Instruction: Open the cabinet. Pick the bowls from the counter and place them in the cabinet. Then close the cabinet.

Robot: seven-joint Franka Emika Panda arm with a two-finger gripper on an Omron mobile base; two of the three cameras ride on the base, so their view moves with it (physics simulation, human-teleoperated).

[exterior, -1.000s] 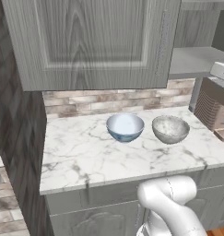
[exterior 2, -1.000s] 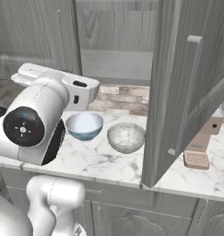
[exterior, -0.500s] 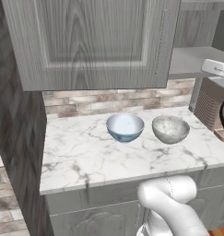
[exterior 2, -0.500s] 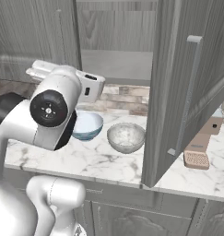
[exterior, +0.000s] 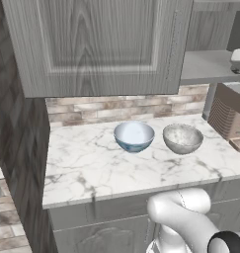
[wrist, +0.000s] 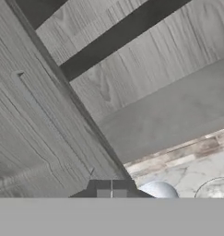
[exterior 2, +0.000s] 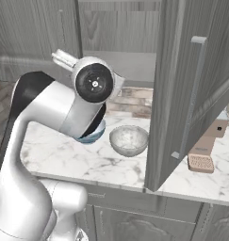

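Cabinet half open, bowls not yet moved.

Right door [exterior 2: 186, 94] of the wall cabinet [exterior: 99, 44] swung wide, grey shelf [exterior 2: 120, 66] bare; left door shut. Light blue bowl [exterior: 134, 136] and speckled stone-like bowl [exterior: 182, 138] side by side on the marble surface [exterior: 92, 163], apart. Gripper [wrist: 111, 192] closed on nothing, up by the cabinet front. Left: picking, placing, closing.

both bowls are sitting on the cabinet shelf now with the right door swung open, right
Not quite. The right door is swung open, but the blue bowl and the speckled bowl sit on the counter, not the shelf. The left base view shows it.
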